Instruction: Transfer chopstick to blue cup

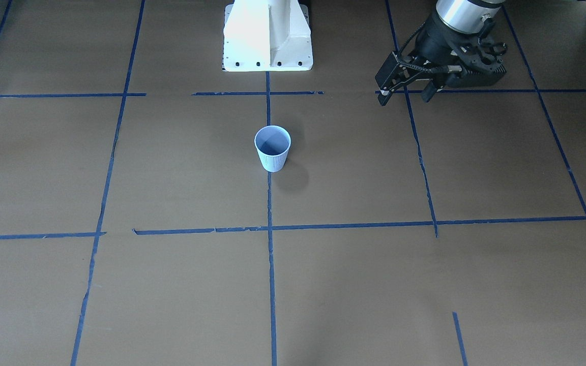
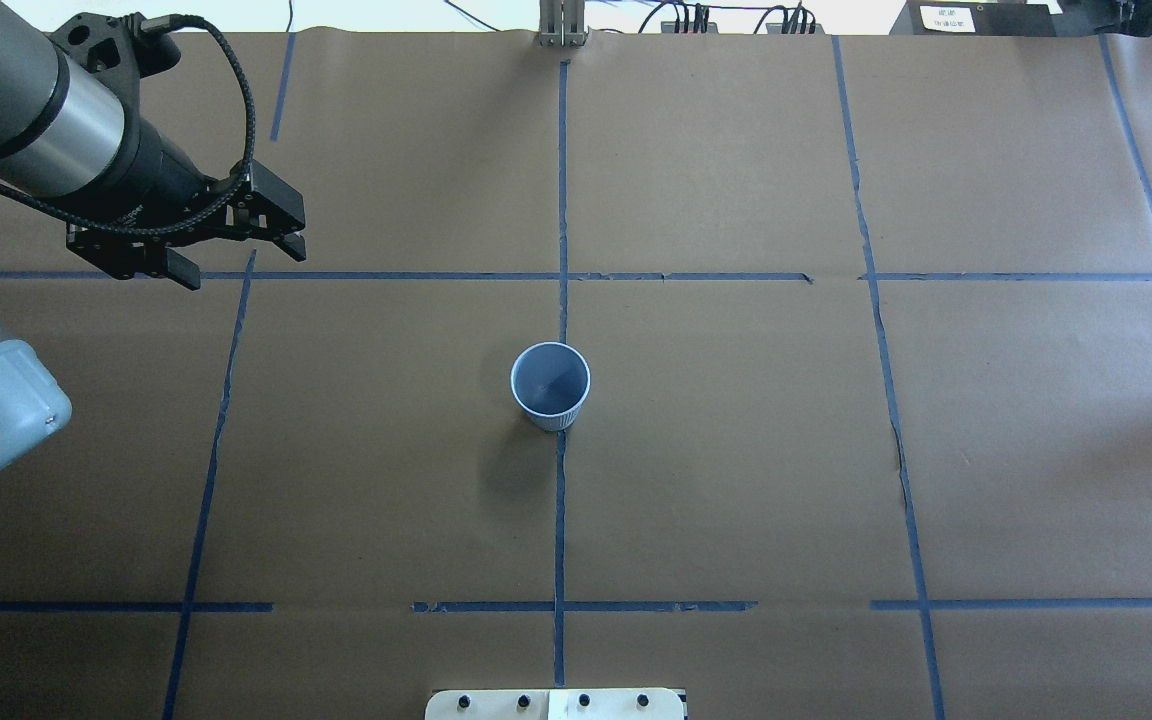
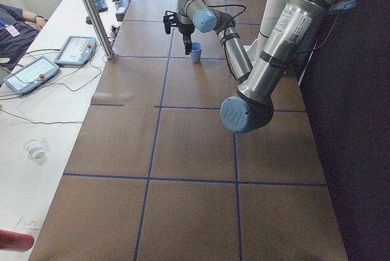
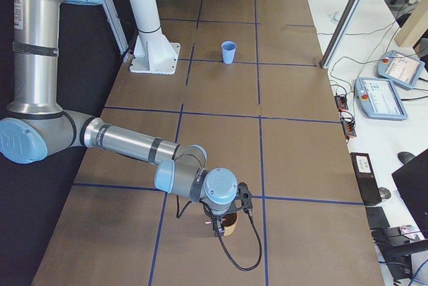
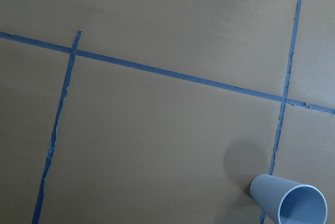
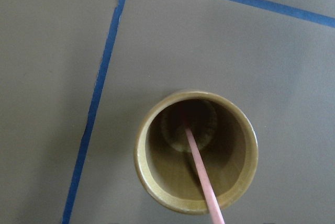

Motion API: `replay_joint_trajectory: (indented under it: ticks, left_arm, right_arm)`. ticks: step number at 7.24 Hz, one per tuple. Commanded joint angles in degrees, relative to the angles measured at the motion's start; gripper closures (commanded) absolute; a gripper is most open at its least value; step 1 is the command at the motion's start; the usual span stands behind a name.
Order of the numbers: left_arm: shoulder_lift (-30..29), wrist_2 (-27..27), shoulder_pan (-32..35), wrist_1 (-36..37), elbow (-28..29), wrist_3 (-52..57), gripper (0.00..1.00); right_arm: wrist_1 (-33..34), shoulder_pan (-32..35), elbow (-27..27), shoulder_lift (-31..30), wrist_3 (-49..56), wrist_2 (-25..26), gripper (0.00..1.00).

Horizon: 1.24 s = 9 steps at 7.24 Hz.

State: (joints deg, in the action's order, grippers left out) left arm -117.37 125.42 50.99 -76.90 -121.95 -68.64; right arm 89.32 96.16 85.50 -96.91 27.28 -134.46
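The pale blue ribbed cup (image 2: 550, 385) stands upright and empty at the table's middle; it also shows in the front view (image 1: 272, 147) and low right in the left wrist view (image 5: 290, 205). A thin pink chopstick (image 6: 201, 174) leans inside a brown cup (image 6: 141, 166) directly under the right wrist camera. My right gripper (image 4: 224, 222) hovers over that brown cup (image 4: 229, 228) at the table's right end; I cannot tell whether it is open or shut. My left gripper (image 2: 236, 262) is open and empty, well left of and beyond the blue cup, above the table.
Blue tape lines divide the brown paper table top into squares. The robot's white base (image 1: 267, 38) stands at the near middle edge. Teach pendants (image 4: 391, 85) and cables lie on the white side bench beyond the table's far edge.
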Motion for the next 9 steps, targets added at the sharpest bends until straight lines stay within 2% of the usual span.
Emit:
replay_joint_trajectory:
  ticks: [1, 3, 5, 7, 8, 9]
  left_arm:
    - [0.0, 0.1, 0.0, 0.0, -0.2, 0.0, 0.0]
    - [0.0, 0.1, -0.1, -0.2, -0.5, -0.1, 0.0]
    - [0.1, 0.2, -0.1, -0.3, -0.3, -0.1, 0.0]
    - [0.2, 0.2, -0.1, -0.4, -0.2, -0.1, 0.0]
    - [0.2, 0.3, -0.2, -0.4, -0.2, -0.1, 0.0]
    - [0.2, 0.3, -0.2, -0.4, -0.1, -0.1, 0.0]
  right_arm:
    - [0.6, -0.3, -0.1, 0.8, 0.5, 3.0, 0.14]
    - [1.1, -0.3, -0.1, 1.2, 0.6, 3.9, 0.22]
    - [1.2, -0.3, -0.1, 1.2, 0.7, 4.3, 0.39]
    - [1.3, 0.2, 0.2, 1.1, 1.7, 4.7, 0.66]
    - [1.2, 1.7, 0.0, 1.2, 5.5, 6.0, 0.8]
    - [1.2, 3.2, 0.1, 1.2, 8.1, 6.6, 0.89]
